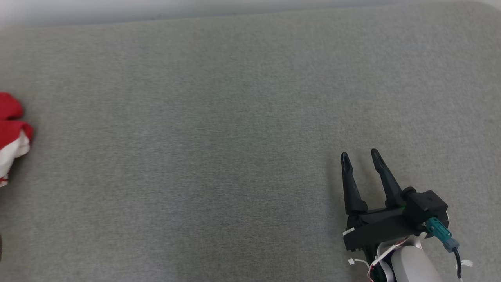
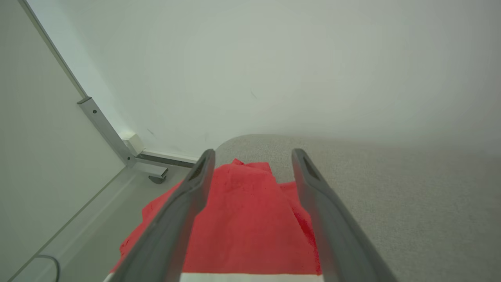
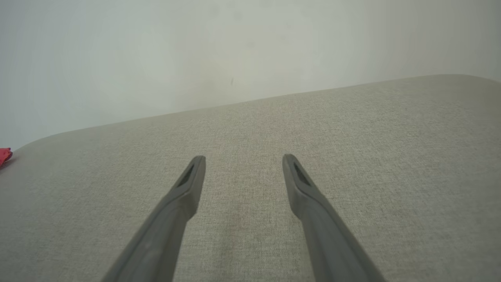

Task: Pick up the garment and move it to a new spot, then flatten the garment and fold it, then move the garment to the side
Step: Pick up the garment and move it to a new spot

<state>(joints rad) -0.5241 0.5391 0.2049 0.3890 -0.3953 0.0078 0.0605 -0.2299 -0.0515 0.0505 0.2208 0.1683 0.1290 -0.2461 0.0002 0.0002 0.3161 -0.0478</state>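
Hazard: red-and-white cloth garment at 9 o'clock edge of grey fabric worktop | your left tool open over it, right tool open, empty | a nudge could drop it

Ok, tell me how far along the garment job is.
Done: cannot tell; the red-and-white garment lies bunched at the left edge of the grey surface, not spread flat. In hand: the left gripper hovers open over it, gripping nothing; the right gripper is open. Left: seemingly everything, from pick-up onward.
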